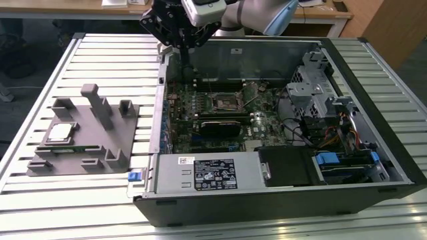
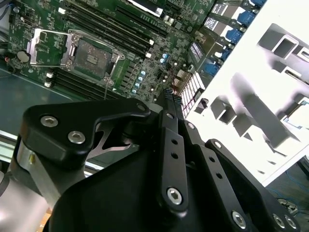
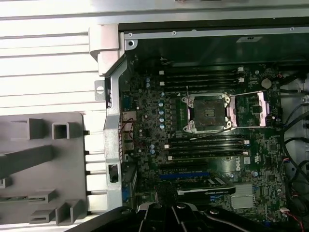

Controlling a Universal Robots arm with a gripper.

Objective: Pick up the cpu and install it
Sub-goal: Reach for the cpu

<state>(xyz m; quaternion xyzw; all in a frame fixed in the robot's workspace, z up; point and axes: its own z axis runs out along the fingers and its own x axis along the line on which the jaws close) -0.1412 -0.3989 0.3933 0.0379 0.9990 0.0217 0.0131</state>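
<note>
The cpu, a small silver square, lies flat on the grey fixture on the slatted table, at the exterior view's left of the open computer case. My gripper hangs above the case's back corner nearest the fixture, well away from the cpu. Its fingers are pressed together with nothing between them. The motherboard's cpu socket stands with its metal frame open and its pad field bare, as both wrist views show.
The case holds a silver-grey power supply along its near edge, and drive cages and cables at the exterior view's right. Black memory slots flank the socket. Upright posts rise from the fixture. A wooden desk runs behind the table.
</note>
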